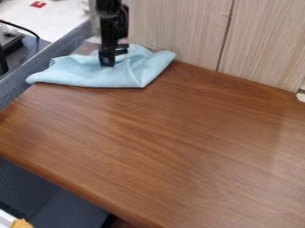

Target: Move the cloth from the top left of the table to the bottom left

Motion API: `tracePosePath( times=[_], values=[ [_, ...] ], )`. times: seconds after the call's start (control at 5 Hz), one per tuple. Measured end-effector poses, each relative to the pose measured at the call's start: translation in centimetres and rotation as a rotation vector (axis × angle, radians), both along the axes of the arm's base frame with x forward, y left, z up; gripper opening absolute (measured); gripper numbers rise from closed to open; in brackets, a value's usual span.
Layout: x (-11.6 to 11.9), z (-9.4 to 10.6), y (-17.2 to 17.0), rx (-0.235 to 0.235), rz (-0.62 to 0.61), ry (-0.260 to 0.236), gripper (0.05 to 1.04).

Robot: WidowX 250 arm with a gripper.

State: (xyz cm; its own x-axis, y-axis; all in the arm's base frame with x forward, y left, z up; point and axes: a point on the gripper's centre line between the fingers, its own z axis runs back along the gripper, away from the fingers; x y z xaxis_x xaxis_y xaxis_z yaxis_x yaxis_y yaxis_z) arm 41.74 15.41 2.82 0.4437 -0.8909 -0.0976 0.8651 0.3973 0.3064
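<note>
The gripper (109, 61) hangs straight down at the upper left of the camera view, its tip against the middle of the light blue cloth (89, 76). The cloth lies crumpled over the top left corner of the brown wooden table (173, 142), with folds raised around the gripper. Its left end reaches to the table's left edge. Whether the cloth is held cannot be seen.
A pale wood-grain panel (179, 26) stands along the table's back edge. Grey-blue fabric (24, 89) borders the left side, with a black object and a cable beyond it. A small white item (301, 96) sits at the far right.
</note>
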Motion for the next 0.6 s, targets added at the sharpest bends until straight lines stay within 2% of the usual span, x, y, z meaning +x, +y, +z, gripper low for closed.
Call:
tracePosePath(
  times=[0.2, 0.4, 0.6],
  values=[
    [0.2, -1.7, -0.2, -0.033, 0.003, 0.035, 1.0],
    [0.6, -2.5, -0.6, -0.083, 0.014, 0.055, 1.0],
    [-0.3, -3.2, -1.0, -0.149, 0.063, 0.073, 1.0]
  ],
)
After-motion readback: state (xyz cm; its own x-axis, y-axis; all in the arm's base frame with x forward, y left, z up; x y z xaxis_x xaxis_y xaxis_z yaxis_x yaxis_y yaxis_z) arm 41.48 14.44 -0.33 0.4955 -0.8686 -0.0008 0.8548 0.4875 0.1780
